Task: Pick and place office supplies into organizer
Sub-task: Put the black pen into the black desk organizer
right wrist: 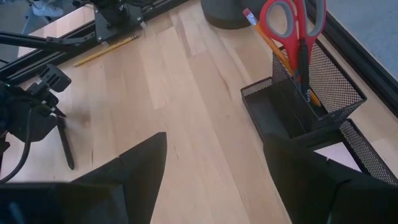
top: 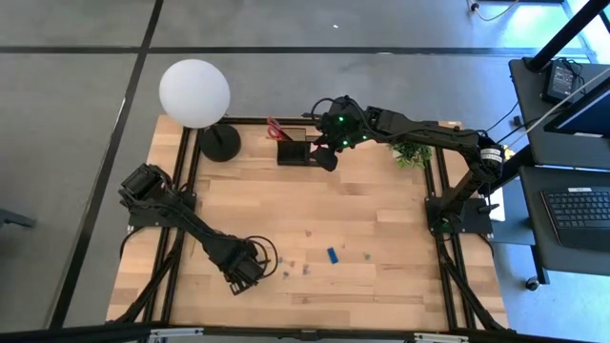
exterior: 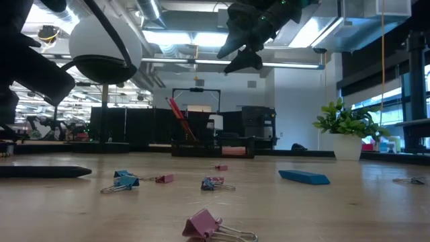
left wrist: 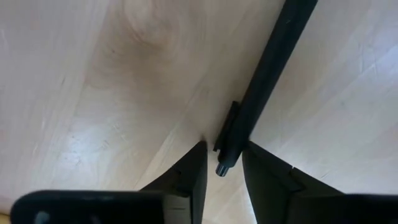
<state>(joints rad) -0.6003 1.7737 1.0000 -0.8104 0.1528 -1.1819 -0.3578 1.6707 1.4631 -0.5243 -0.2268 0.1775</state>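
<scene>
Down near the bench's front-left corner, the left hand (top: 250,270) is lowered to the wood with its two fingers (left wrist: 186,177) on either side of the capped end of a black pen (left wrist: 261,93); the fingers stand close beside the pen with a sliver of bench showing on each side, so the hand is not yet clenched on it. The pen lies flat on the bench (top: 315,205), pointing away from the hand. The right hand (top: 327,152) hangs above the back edge with its fingers spread wide and nothing between them, just over the black mesh organizer (top: 295,151). Red-handled scissors (right wrist: 292,25) and a pencil with a pink eraser stand upright in the organizer's tall compartment, and a pale pad shows in the lower tray beside it. A second pencil (right wrist: 106,51) lies by the left arm's base. Binder clips (exterior: 215,226) and a small blue block (top: 333,254) are scattered along the front middle of the bench, some of the clips close together. The broad middle of the bench between the clips and the organizer is bare wood. A globe lamp (top: 195,92) sits at the back-left corner and a potted plant (top: 413,154) at the back right. No writing can be read.
</scene>
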